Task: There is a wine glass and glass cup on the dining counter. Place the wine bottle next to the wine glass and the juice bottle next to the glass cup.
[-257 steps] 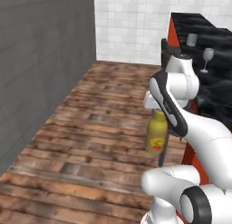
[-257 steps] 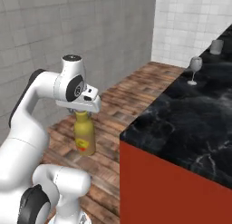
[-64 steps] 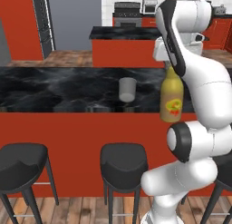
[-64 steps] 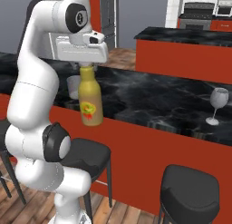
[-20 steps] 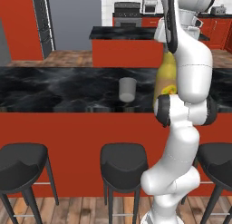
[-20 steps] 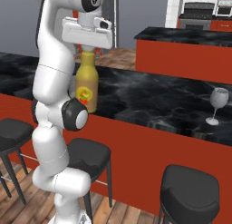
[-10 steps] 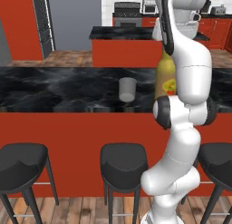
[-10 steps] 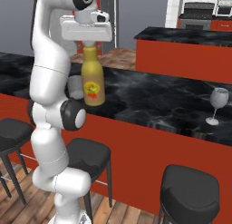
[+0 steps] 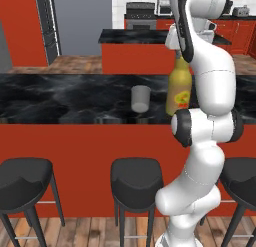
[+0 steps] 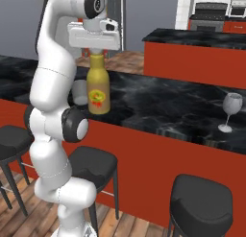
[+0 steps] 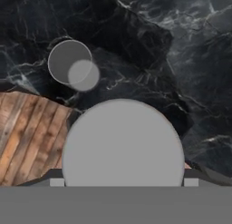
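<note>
Jaws are closed on the neck of the juice bottle point(image 10: 98, 89), which hangs upright from the gripper point(image 10: 96, 53) with its cap hidden inside the hand. Against the pictures from a second ago, the bottle is still over the marble top of the dining counter point(image 9: 60, 93), and it now sits slightly lower and closer to the glass cup point(image 9: 140, 98). In the left base view the bottle point(image 9: 178, 88) stands just to the right of the cup; in the right base view the cup point(image 10: 79, 93) shows partly behind the arm, just beside the bottle. From the hand view the cup point(image 11: 70, 63) appears as a round rim on the marble, apart from the bottle's large grey top. Whether the base touches the counter cannot be told from these frames. Judgement: the carry is nearly complete and the bottle looks about ready to be set down and released beside the cup. Further along the counter, the wine glass point(image 10: 231, 111) stands alone, well apart, and the wine bottle half of the task looks outstanding.
</note>
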Motion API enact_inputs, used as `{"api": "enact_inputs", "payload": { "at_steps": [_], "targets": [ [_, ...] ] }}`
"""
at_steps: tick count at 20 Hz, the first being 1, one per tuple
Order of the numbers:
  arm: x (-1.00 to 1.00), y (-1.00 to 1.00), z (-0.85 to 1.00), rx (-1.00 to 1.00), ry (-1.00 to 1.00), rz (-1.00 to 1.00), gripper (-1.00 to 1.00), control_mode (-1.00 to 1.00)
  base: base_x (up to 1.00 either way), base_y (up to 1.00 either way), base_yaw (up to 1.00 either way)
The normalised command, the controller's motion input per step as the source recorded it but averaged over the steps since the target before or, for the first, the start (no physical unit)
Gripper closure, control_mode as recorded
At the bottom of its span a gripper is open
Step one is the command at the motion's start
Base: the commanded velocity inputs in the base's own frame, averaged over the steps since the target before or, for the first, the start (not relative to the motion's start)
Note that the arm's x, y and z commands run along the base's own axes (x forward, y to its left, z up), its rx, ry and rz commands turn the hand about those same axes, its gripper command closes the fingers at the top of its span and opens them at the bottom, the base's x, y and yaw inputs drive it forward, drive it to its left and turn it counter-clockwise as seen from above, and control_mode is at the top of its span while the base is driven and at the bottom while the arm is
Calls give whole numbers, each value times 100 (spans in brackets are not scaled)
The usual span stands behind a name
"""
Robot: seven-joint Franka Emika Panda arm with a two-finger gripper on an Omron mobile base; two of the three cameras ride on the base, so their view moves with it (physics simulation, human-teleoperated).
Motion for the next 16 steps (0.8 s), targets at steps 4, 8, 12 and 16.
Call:
{"api": "enact_inputs", "payload": {
  "at_steps": [4, 8, 12, 16],
  "targets": [
    [17, 0, -34, 1, -3, 0, 100, -100, 0, 0, 0],
    [17, 0, -34, 0, -6, 0, 100, -100, 0, 0, 0],
    [17, 1, -38, 0, -10, 0, 100, -100, 0, 0, 0],
    [24, 0, -18, 0, -7, 0, 100, -100, 0, 0, 0]
  ]
}}
